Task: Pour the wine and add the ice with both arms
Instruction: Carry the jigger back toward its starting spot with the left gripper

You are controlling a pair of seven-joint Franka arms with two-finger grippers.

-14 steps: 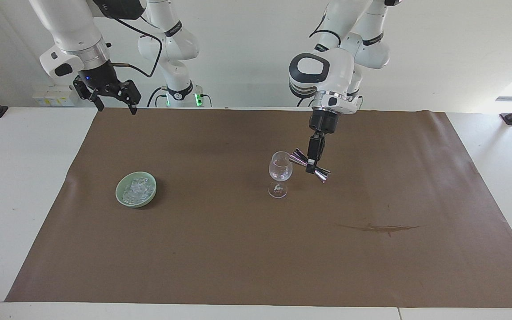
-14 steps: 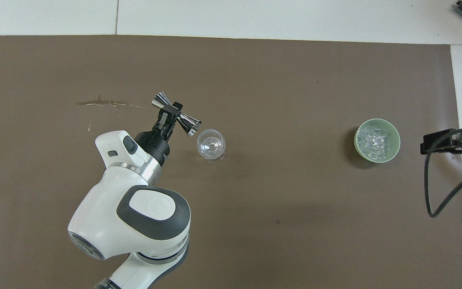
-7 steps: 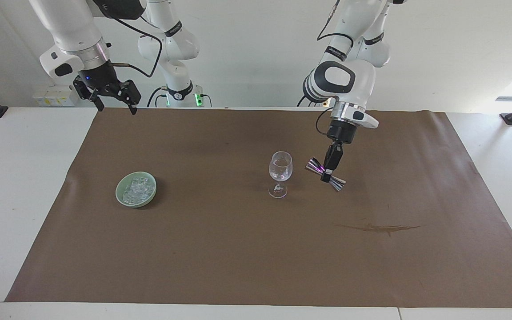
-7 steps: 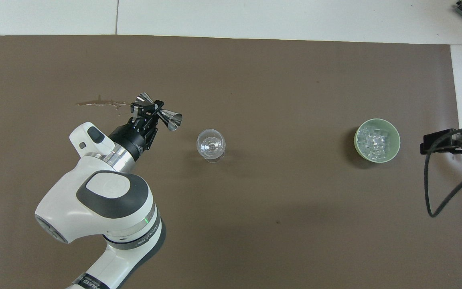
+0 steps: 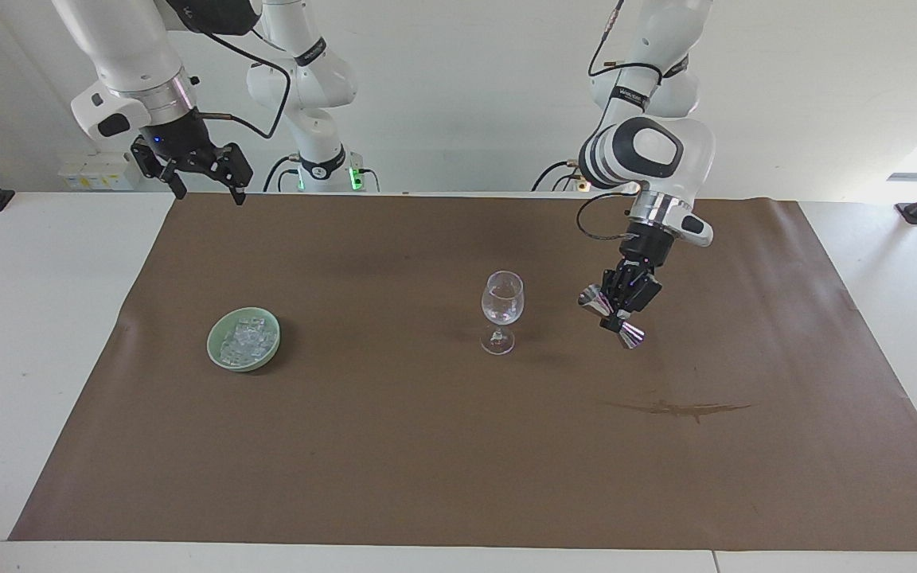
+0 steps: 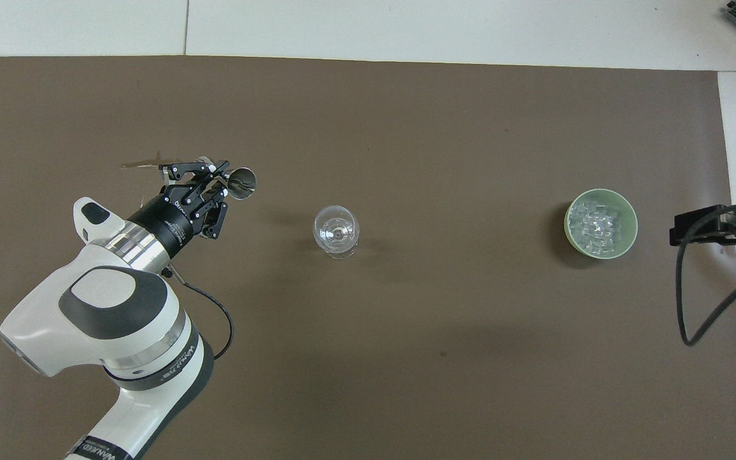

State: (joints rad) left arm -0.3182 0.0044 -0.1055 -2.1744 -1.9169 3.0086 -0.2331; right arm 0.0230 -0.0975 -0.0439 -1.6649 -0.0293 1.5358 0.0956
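Covering most of your white surface (image 5: 29,334) is a brown paper sheet (image 5: 395,446), marked by a dark streak (image 5: 677,409) at lower right of the facing view. Your left arm (image 5: 649,151) reaches down from the upper right of that view; its left gripper (image 5: 616,315) has its fingers pinching a shiny double-ended jigger (image 5: 612,317), tilted above the sheet between the streak and the wine glass (image 5: 501,310). Your right arm (image 5: 128,72) waits at upper left, its right gripper (image 5: 202,189) hanging with fingers spread, holding nothing. You see the stemmed glass upright near the frame's centre. Left of centre sits a pale green bowl (image 5: 216,350) with the ice (image 5: 247,338) heaped inside.
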